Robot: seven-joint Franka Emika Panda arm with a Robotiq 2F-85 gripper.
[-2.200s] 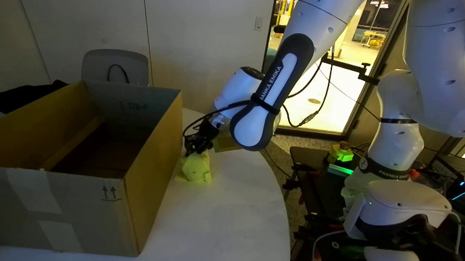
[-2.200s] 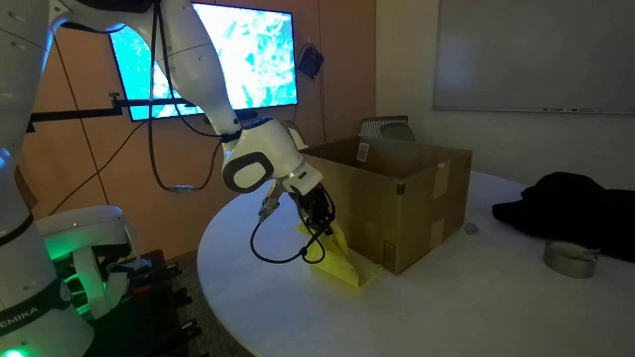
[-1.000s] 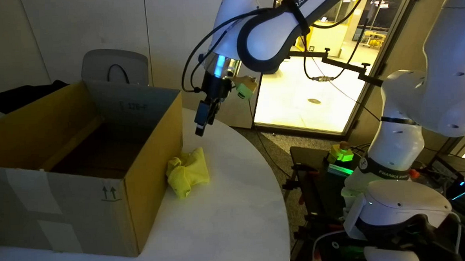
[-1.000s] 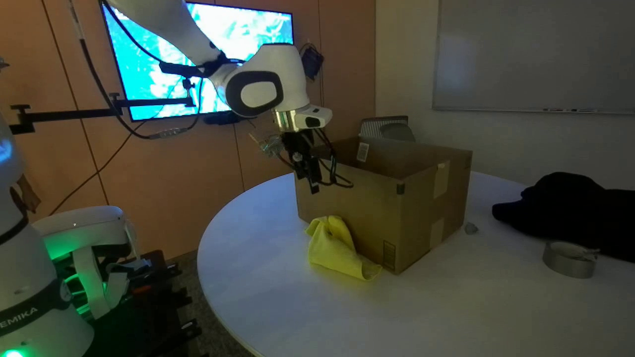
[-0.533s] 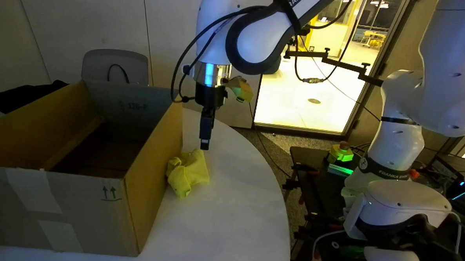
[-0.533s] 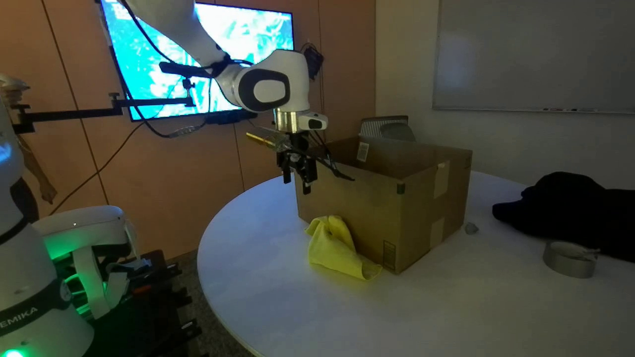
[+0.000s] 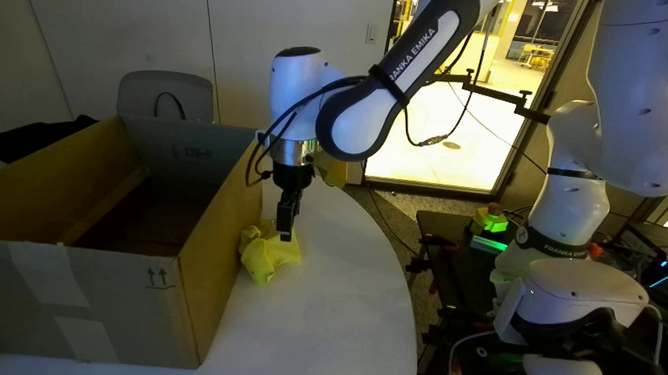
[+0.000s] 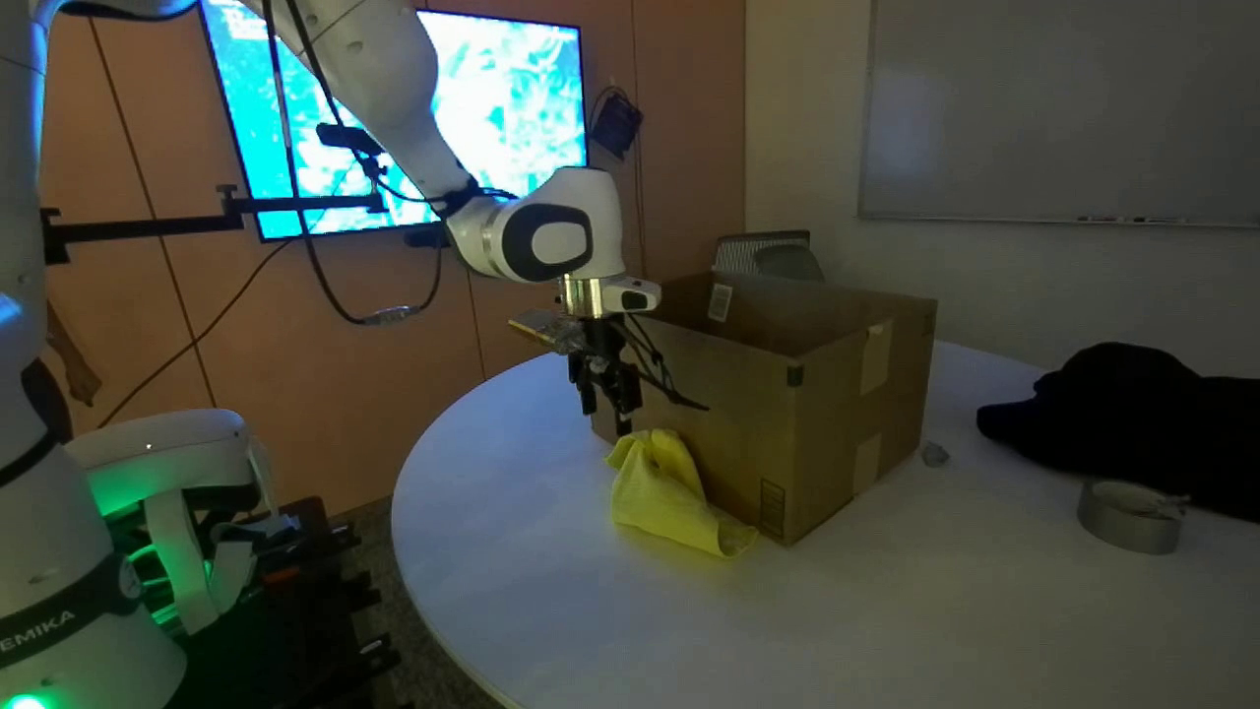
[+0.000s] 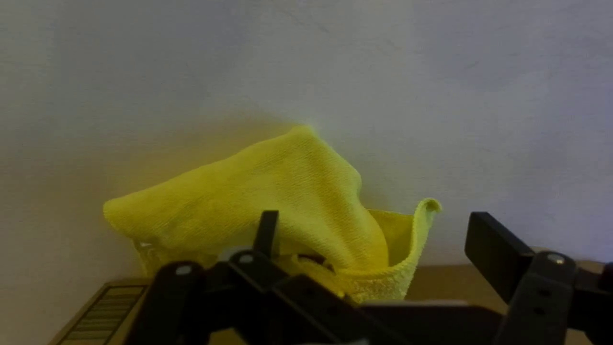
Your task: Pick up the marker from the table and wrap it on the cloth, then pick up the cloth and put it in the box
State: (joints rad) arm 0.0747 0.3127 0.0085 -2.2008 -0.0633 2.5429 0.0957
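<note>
The yellow cloth [image 7: 269, 255] lies bunched and folded on the white table [image 7: 328, 323], close against the side of the brown cardboard box [image 7: 219, 271]. In an exterior view my gripper [image 8: 606, 412] points down just above the upper end of the cloth [image 8: 655, 497], apart from it. Between its spread fingers in the wrist view the gripper [image 9: 373, 230] has only air, with part of the cloth [image 9: 297, 191] and a curled-up corner below. A small dark spot shows in a fold there; I cannot tell what it is. The marker is hidden.
The tall box [image 8: 709, 414] walls stand right beside the gripper. A tape roll [image 8: 1132, 517], a small grey lump [image 8: 935, 453] and a black garment [image 8: 1132, 423] lie on the table beyond the box. A chair [image 7: 166, 96] stands behind the table.
From a tilted pose at the cloth, my gripper has risen, turned upright, and come back down over it. The cloth's shape changed at first, then stayed still over the last second.
</note>
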